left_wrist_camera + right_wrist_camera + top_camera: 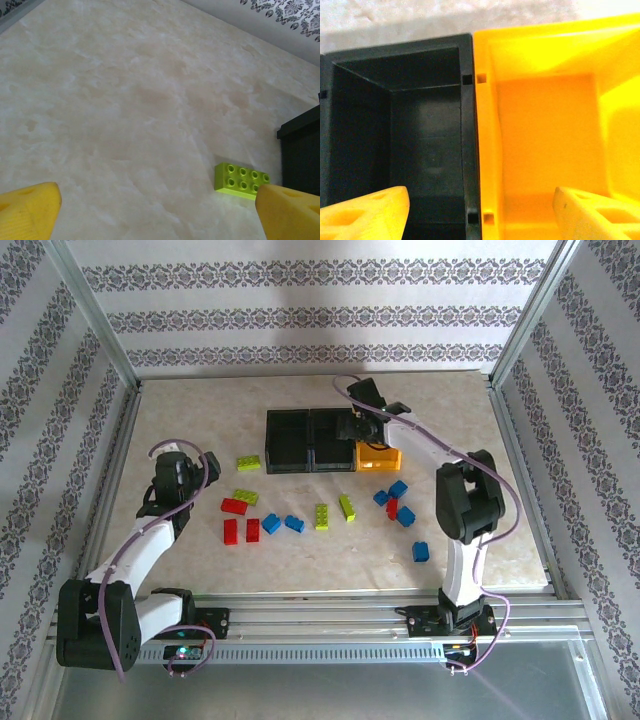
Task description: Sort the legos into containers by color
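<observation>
Three joined containers stand at the table's back middle: two black bins (290, 440) (332, 440) and a yellow-orange bin (380, 458). My right gripper (358, 426) hovers over the seam between the middle black bin (425, 135) and the yellow-orange bin (545, 135). In the right wrist view the gripper (480, 220) is open with nothing between its fingers. Red (234, 505), blue (271, 523) and lime green (322, 516) legos lie scattered on the table. My left gripper (178, 468) is open over bare table, and a lime green brick (241, 180) lies by its right finger (290, 212).
More blue bricks (405, 516) and a red one (392, 508) lie right of centre, near the right arm's upright link (465, 500). A lone blue brick (420, 551) sits toward the front right. Metal frame posts and patterned walls enclose the table.
</observation>
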`<act>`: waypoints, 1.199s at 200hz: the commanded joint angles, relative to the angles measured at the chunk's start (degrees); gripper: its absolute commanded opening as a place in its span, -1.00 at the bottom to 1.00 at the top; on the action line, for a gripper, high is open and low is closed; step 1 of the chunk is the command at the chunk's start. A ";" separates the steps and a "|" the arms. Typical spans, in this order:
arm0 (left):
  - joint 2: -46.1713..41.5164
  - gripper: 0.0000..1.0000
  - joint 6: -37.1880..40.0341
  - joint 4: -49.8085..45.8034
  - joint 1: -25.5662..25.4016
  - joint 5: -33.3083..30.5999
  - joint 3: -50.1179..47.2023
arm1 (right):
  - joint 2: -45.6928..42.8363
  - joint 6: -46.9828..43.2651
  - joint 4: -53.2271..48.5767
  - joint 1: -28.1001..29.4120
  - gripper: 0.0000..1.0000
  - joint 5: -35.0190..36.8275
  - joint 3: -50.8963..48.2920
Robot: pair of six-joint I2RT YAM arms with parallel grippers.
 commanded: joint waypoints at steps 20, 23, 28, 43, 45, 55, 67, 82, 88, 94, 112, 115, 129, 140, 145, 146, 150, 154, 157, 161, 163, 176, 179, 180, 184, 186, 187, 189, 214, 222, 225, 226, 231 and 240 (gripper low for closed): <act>-1.31 0.99 -2.73 -2.89 0.20 3.58 0.56 | -10.32 3.24 0.84 -0.37 0.41 4.12 -11.30; -1.29 0.99 -2.85 -2.87 0.20 3.70 0.43 | -11.23 3.61 0.91 -0.37 0.40 4.27 -12.39; -1.41 0.99 -3.10 -2.80 0.21 3.95 0.20 | -12.80 4.18 0.99 -0.37 0.39 4.58 -14.28; -1.52 0.99 -3.53 -2.72 0.20 4.15 -0.53 | -17.89 6.04 0.97 -0.45 0.35 5.51 -20.13; -1.53 0.99 -3.53 -2.74 0.21 4.20 -0.62 | -18.63 6.32 0.96 -0.48 0.35 5.71 -20.98; -1.54 0.99 -3.69 -3.08 0.21 4.49 -0.92 | -22.20 7.64 0.62 -0.54 0.34 6.46 -24.95; -1.67 0.99 -3.77 -2.95 0.16 5.02 -1.71 | -26.54 9.85 -0.14 -0.87 0.34 7.19 -29.30; -2.17 0.99 -4.61 -2.81 0.17 4.89 -2.81 | -31.30 12.82 -0.53 -1.78 0.34 6.62 -34.44; -2.44 0.99 -5.03 -2.71 0.18 4.69 -3.21 | -32.78 14.00 -0.45 -2.15 0.32 6.02 -36.25; -2.70 0.99 -5.46 -2.58 0.19 4.43 -3.65 | -34.00 14.93 -0.53 -2.57 0.31 5.39 -37.72; -3.43 0.99 -6.39 -2.18 0.12 3.61 -4.56 | -35.80 16.94 -0.41 -3.42 0.30 4.51 -40.48; -3.50 0.99 -6.54 -2.05 0.12 3.49 -4.65 | -35.80 17.24 -0.31 -3.52 0.30 4.43 -40.70; -3.53 0.99 -6.96 -1.82 0.16 3.02 -4.70 | -34.80 18.35 0.23 -4.24 0.31 4.21 -40.80; -3.29 0.99 -7.28 -2.18 0.09 2.86 -4.54 | -32.89 19.21 0.47 -5.01 0.32 3.46 -40.01; -3.15 0.99 -7.52 -2.36 0.14 2.79 -4.46 | -31.79 19.55 0.56 -5.27 0.31 3.02 -39.47; -3.09 0.99 -7.55 -2.39 0.13 2.77 -4.44 | -31.51 19.63 0.59 -5.37 0.31 2.93 -39.32; -3.05 0.99 -7.66 -2.56 0.18 2.67 -4.43 | -30.52 19.74 0.61 -5.59 0.31 2.58 -38.71; -3.01 0.99 -7.79 -2.58 0.12 2.65 -4.50 | -29.59 19.86 0.68 -5.68 0.31 2.21 -38.15; -2.98 0.99 -7.83 -2.66 0.19 2.66 -4.52 | -28.87 19.85 0.82 -5.67 0.32 2.04 -37.73; -2.89 0.99 -7.92 -2.69 0.16 2.64 -4.56 | -27.86 19.87 0.99 -5.72 0.31 1.71 -37.12; -2.89 0.99 -7.93 -2.56 0.17 2.61 -4.60 | -27.38 19.93 1.08 -5.68 0.32 1.68 -36.85; -2.71 0.99 -8.08 -2.53 0.18 2.55 -4.70 | -24.40 20.17 1.85 -5.64 0.32 1.32 -35.25; -2.69 0.99 -8.08 -2.54 0.14 2.57 -4.77 | -23.71 20.31 1.98 -5.64 0.31 1.31 -34.89; -2.68 0.99 -8.09 -2.53 0.17 2.48 -4.78 | -23.47 20.36 2.00 -5.64 0.31 1.28 -34.79; -2.68 0.99 -8.10 -2.50 0.20 2.48 -4.79 | -22.59 20.54 2.16 -5.64 0.31 1.26 -34.31; -2.68 0.99 -8.17 -2.47 0.20 2.51 -4.85 | -22.13 20.65 2.18 -5.69 0.31 1.28 -34.08; -2.73 0.99 -8.18 -2.45 0.20 2.49 -4.86 | -21.89 20.66 2.19 -5.71 0.30 1.27 -33.99; -2.74 0.99 -8.19 -2.43 0.16 2.49 -4.87 | -21.43 20.79 2.25 -5.70 0.30 1.26 -33.79; -2.76 0.99 -8.19 -2.17 0.20 2.58 -4.92 | -17.21 21.30 3.30 -6.06 0.26 1.02 -31.86; -2.69 0.99 -8.13 -2.21 0.20 2.45 -4.92 | -16.32 21.38 3.91 -6.19 0.25 0.83 -31.72; -2.69 0.99 -8.11 -2.19 0.23 2.48 -4.88 | -15.99 21.42 4.14 -6.24 0.24 0.83 -31.72; -2.73 0.99 -8.11 -2.18 0.22 2.48 -4.87 | -15.88 21.40 4.18 -6.25 0.24 0.78 -31.71; -2.69 0.99 -8.09 -2.17 0.21 2.44 -4.87 | -15.34 21.48 4.46 -6.41 0.24 0.61 -31.62; -2.56 0.99 -8.10 -1.98 0.21 2.50 -4.87 | -14.41 21.49 4.76 -6.73 0.22 0.25 -31.58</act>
